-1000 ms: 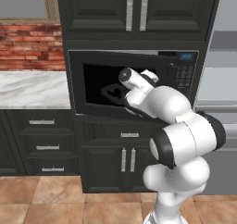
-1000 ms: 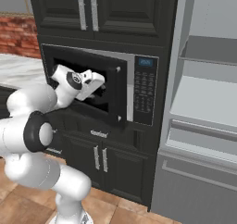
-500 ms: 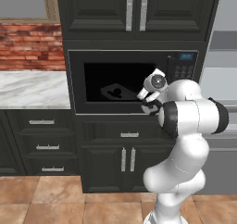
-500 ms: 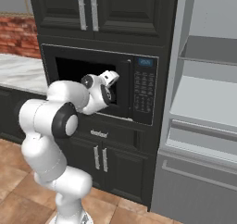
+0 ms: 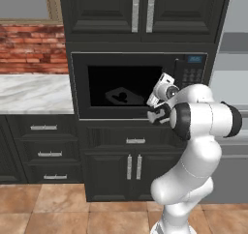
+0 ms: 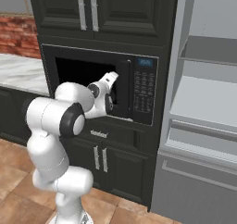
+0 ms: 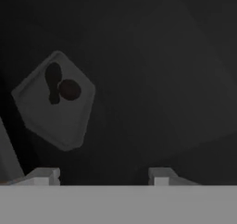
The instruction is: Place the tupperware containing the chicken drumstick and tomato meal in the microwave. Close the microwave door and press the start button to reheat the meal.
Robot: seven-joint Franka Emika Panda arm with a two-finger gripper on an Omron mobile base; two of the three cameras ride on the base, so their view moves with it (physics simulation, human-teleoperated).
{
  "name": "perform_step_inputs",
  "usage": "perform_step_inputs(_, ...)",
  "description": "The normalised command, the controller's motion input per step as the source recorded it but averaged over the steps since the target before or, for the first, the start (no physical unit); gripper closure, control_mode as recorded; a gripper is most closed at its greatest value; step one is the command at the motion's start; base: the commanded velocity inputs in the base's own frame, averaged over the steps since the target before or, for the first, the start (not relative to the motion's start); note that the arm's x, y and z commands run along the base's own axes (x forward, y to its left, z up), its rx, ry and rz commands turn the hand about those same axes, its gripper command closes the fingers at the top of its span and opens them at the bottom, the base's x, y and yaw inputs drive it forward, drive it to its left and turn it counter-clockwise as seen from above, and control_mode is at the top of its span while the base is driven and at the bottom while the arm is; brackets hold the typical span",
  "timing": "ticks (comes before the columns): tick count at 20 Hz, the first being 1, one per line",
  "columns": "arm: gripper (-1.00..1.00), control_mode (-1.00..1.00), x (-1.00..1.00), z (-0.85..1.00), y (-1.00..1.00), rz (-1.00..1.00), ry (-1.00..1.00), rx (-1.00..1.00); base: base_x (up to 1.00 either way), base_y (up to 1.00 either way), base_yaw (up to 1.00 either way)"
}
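Note:
The microwave (image 5: 126, 59) sits built into the dark cabinets, and its microwave door (image 5: 97, 85) looks shut. Through the dark glass the tupperware (image 5: 121, 95) shows dimly inside. In the hand view the tupperware (image 7: 55, 107) holds the dark chicken drumstick (image 7: 52, 82) and the round tomato (image 7: 69, 90). My gripper (image 5: 156, 113) hovers at the door's right edge, just left of the keypad panel (image 5: 191, 76). From the right base view, the gripper (image 6: 111, 105) is in front of the door beside the keypad (image 6: 143, 86). The fingertips (image 7: 44, 174) stand apart with nothing between them.
A tall pale grey fridge (image 6: 203, 79) stands right of the microwave. Dark cabinet doors with silver handles (image 5: 143, 6) are above, and drawers (image 5: 135, 141) below. A marble counter (image 5: 34, 90) runs to the left under a brick wall.
My hand has swung rightward across the microwave front, from the window's middle to its right edge near the keypad. The fingers have narrowed a little.

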Motion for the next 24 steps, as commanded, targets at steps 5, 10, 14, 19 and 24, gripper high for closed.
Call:
perform_step_inputs(5, -1.0, -1.0, 0.26, 0.99, 0.9, 0.0, 0.26, -0.29, 0.0, 0.0, 0.0)
perform_step_inputs(10, -1.0, -1.0, 0.0, 0.87, 0.84, 0.0, 0.43, -0.29, 0.0, 0.0, 0.0)
perform_step_inputs(14, -1.0, -1.0, -0.42, 0.18, 0.28, 0.0, 0.28, -0.08, 0.0, 0.0, 0.0)
perform_step_inputs(19, -1.0, -1.0, -0.75, 0.0, -0.26, 0.0, 0.01, 0.08, 0.0, 0.0, 0.0)
perform_step_inputs(24, -1.0, -1.0, -0.86, -0.17, -0.59, 0.0, 0.0, 0.18, 0.0, 0.0, 0.0)
